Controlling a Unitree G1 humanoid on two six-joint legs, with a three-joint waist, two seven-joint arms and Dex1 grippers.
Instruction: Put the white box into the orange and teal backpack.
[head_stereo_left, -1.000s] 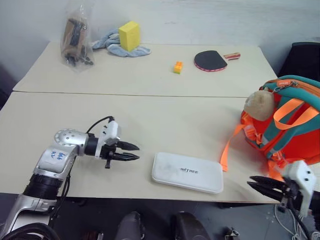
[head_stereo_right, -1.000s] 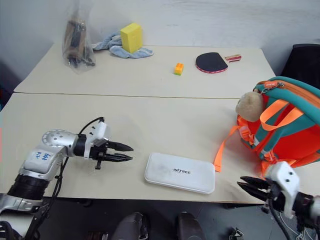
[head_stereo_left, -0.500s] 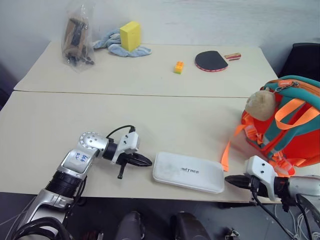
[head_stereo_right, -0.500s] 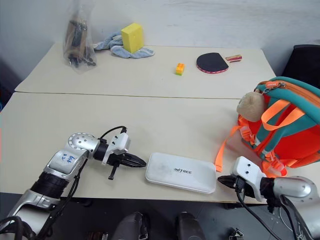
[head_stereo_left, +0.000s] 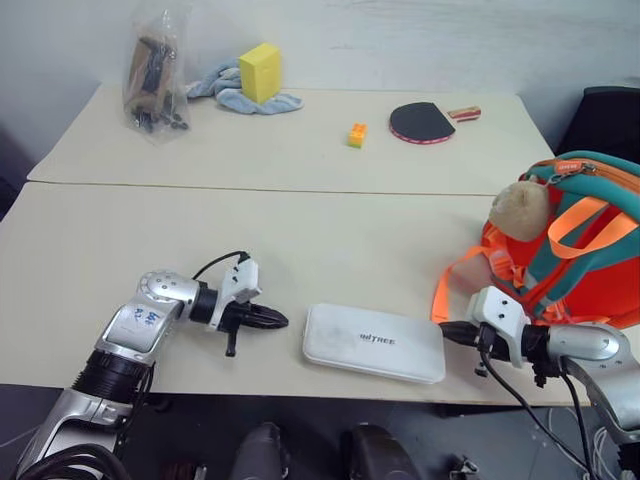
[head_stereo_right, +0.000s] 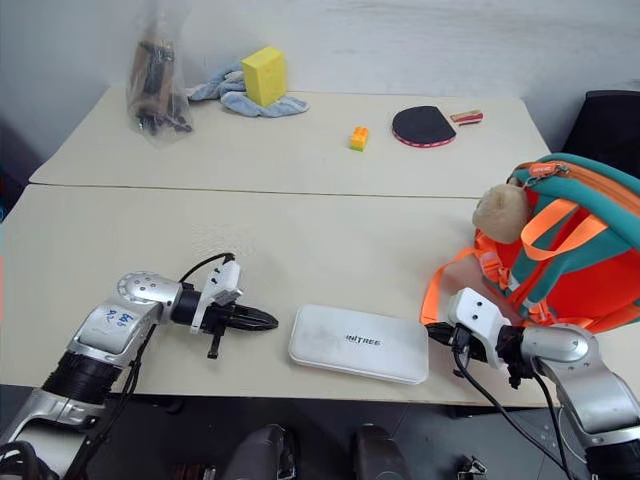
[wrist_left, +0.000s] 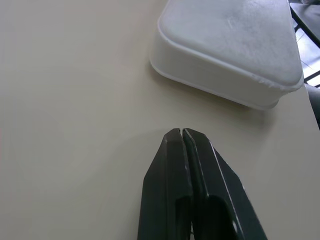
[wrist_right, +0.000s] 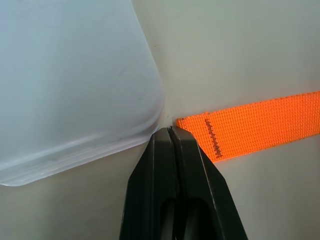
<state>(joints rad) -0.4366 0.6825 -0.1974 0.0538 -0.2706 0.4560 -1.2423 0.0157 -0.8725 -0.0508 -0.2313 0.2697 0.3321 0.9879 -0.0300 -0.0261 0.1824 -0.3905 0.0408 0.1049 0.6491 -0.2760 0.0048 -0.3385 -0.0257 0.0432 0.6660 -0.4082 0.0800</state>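
From the head camera, the flat white rectangular box with rounded corners and small grey lettering (head_stereo_left: 375, 343) lies flat near the front edge of the pale beige table (head_stereo_left: 300, 240), between the two arms. The left gripper (head_stereo_left: 278, 320) lies low over the table just beside the box's left end, its two black fingers pressed together and holding nothing. The right gripper (head_stereo_left: 447, 333) points at the box's right end, its fingers likewise closed and empty, the tip right at the box's corner. The small rounded orange and teal backpack (head_stereo_left: 575, 255) stands at the table's right edge, with a beige plush toy charm (head_stereo_left: 519, 210) on its near side and an orange webbing strap (head_stereo_left: 447, 285) trailing down onto the table toward the right gripper. On the far table sit a yellow sponge block (head_stereo_left: 259, 70) on a light blue cloth (head_stereo_left: 226, 88), a clear plastic bag of dark items (head_stereo_left: 153, 75), a small orange and yellow toy brick (head_stereo_left: 356, 134) and a black table tennis paddle (head_stereo_left: 422, 121).

The left wrist camera shows its closed fingertips (wrist_left: 180, 137) apart from the box's rounded end (wrist_left: 230, 55), with bare table between them.

The right wrist camera shows its closed fingertips (wrist_right: 170, 137) at the box's rounded corner (wrist_right: 75, 85), with the stitched end of the orange strap (wrist_right: 250, 127) just beside them on the table.
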